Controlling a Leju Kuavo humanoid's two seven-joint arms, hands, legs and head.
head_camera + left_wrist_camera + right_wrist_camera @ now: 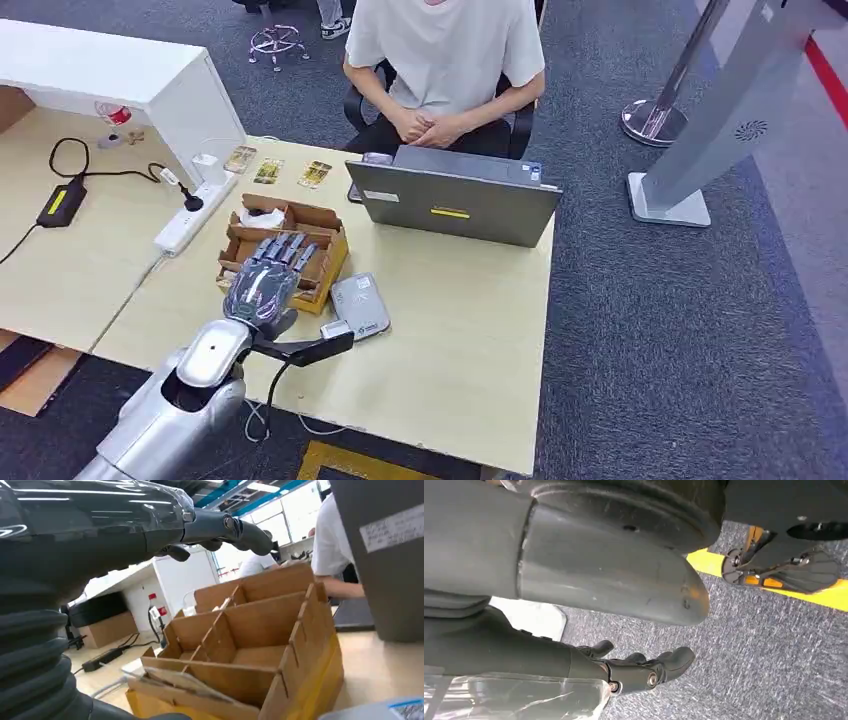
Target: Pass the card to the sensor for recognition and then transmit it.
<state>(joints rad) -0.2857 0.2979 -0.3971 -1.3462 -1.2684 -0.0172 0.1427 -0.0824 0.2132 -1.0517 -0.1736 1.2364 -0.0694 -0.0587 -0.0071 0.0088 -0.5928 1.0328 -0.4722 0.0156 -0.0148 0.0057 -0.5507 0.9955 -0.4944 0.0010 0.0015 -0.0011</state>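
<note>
My left hand (262, 280) hovers over a brown cardboard box (325, 262) with dividers, fingers stretched out flat and holding nothing. In the left wrist view the fingers (225, 529) reach out above the box (260, 640), apart from it. A grey card sensor (360, 304) lies on the table just right of the box; its corner (395, 711) is visible. Three small cards (268, 171) lie in a row on the table's far side. My right hand (644, 672) hangs beside my body over carpet, fingers loosely apart and holding nothing.
A grey laptop (455, 200) stands behind the sensor, with a person (440, 60) seated beyond it, hands clasped. A white power strip (185, 222), a black adapter (60, 202) and a white shelf unit (130, 80) are at the left. White crumpled paper (262, 217) sits in the box's far compartment.
</note>
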